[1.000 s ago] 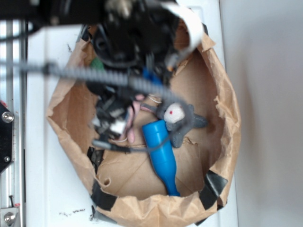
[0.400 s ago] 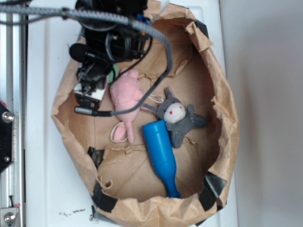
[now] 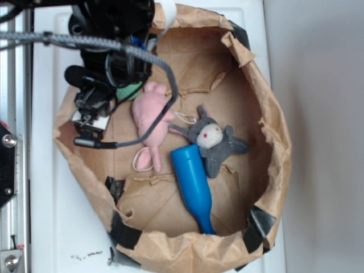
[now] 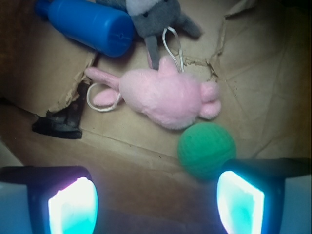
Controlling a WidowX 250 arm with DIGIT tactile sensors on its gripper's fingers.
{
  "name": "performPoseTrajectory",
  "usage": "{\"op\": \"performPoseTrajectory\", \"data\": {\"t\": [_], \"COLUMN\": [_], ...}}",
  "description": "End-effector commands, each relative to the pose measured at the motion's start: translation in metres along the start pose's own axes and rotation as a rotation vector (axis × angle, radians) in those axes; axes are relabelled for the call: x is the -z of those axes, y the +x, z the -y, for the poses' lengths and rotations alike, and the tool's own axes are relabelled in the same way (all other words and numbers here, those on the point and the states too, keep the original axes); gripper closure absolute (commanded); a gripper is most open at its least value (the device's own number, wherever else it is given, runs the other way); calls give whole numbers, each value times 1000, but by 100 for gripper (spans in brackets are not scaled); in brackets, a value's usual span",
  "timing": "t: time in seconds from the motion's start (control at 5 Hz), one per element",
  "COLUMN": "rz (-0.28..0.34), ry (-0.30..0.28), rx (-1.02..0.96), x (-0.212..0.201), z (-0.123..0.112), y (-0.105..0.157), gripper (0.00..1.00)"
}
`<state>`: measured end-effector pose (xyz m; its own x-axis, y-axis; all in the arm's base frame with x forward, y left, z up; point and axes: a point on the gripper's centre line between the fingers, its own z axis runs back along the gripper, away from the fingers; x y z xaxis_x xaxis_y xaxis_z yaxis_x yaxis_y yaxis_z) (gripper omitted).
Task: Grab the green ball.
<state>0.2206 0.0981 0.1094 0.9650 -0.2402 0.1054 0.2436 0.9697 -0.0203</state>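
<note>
I am holding my claw (image 4: 156,197) spread above the green ball (image 4: 206,149), judging it light, soft, grippy; best pinched across its middle.

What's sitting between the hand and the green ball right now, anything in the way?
Nothing visible. In the wrist view the green ball lies on bare paper just ahead of the open hand, near its right finger. The pink plush toy lies beyond the ball, touching or nearly so.
</note>
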Motion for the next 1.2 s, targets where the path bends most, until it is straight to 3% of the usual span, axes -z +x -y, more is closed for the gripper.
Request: {"op": "performPoseTrajectory", "data": {"t": [0.0, 0.2, 0.6, 0.8, 1.0], "rz": [33, 33, 88, 120, 114], "ry": [37, 37, 100, 116, 120], "rx": [-23, -23, -37, -23, -15], "x": [-17, -17, 4, 6, 10], "z": [-4, -4, -38, -42, -44], "y": [3, 3, 23, 20, 21], "gripper": [0, 0, 0, 0, 0]}}
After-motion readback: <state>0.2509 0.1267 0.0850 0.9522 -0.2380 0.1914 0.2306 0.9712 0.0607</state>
